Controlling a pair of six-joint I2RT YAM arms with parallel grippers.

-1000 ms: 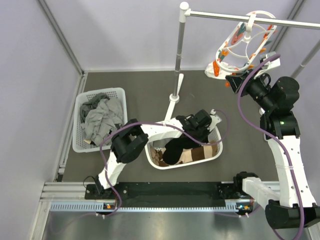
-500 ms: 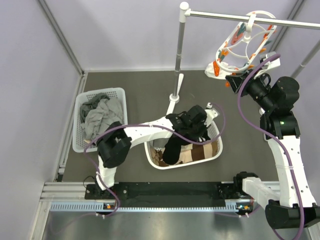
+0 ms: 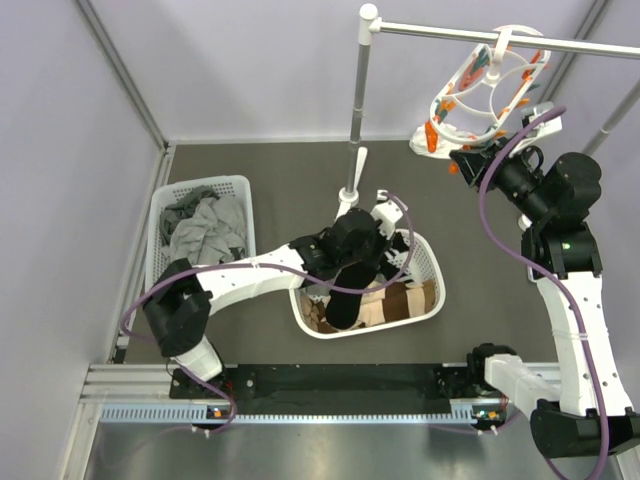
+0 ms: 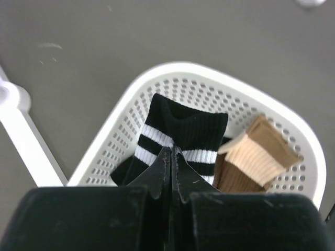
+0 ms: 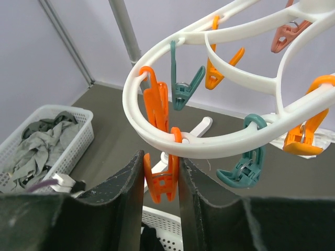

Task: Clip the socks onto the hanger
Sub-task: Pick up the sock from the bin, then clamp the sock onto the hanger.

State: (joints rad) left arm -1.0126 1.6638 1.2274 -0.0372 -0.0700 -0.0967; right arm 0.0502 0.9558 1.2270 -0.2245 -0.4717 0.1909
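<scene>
Left gripper just snapped shut on the black sock and pulled up, so it dangles over the basket. Right gripper, up right of the basket, is squeezing an orange peg on the hanger. Sock's ready to travel, I'd guess.

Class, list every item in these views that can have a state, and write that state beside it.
black sock, cuff pinched, held above the white basket.
left end effector, shut on black sock.
tan sock, lying loose in the white basket.
right end effector, shut on orange peg.
orange peg, squeezed from both sides, no sock in it.
hanger, hooked on the rail, tilted, no socks clipped.
</scene>
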